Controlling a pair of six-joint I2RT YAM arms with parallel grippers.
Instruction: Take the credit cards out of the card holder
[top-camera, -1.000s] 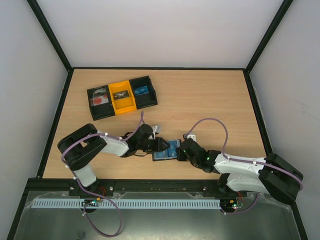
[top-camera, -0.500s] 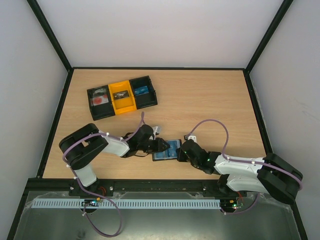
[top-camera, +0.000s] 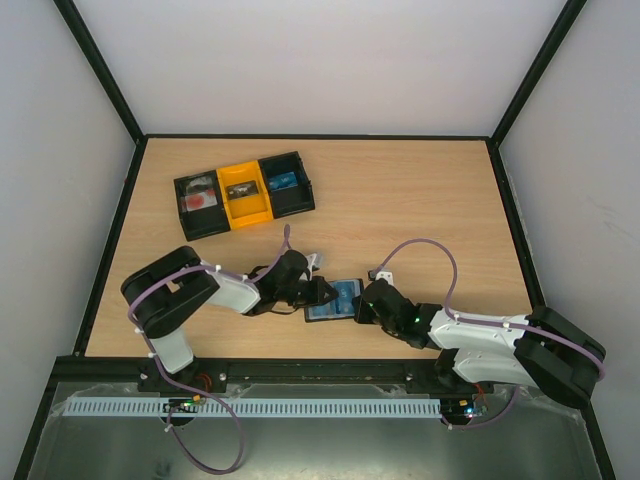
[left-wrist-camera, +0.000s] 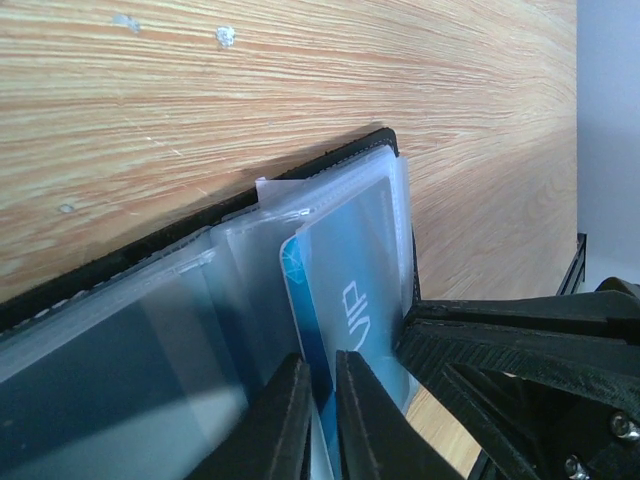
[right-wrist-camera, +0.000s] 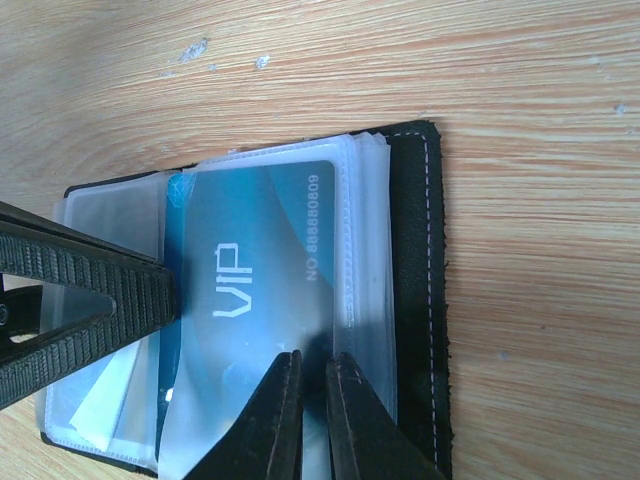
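Observation:
The black card holder (top-camera: 328, 312) lies open on the table between my two arms, its clear sleeves (right-wrist-camera: 368, 250) fanned up from the stitched black cover (right-wrist-camera: 415, 260). A light blue credit card (right-wrist-camera: 260, 240) marked VIP sits partly in a sleeve. My left gripper (left-wrist-camera: 322, 372) is shut on that credit card's (left-wrist-camera: 350, 260) near edge. From the other side, my right gripper (right-wrist-camera: 312, 360) is shut on the sleeve edge of the holder. In the top view the left gripper (top-camera: 326, 291) and right gripper (top-camera: 361, 305) meet over the holder.
A black-and-yellow three-compartment tray (top-camera: 243, 193) stands at the back left with small items in it. The right gripper's ribbed fingers (left-wrist-camera: 500, 340) sit close beside the left fingers. The table's near edge runs just in front of the holder.
My left gripper's jaws have closed onto the blue card's edge and the left arm has edged slightly right. The right arm and the holder have stayed put.

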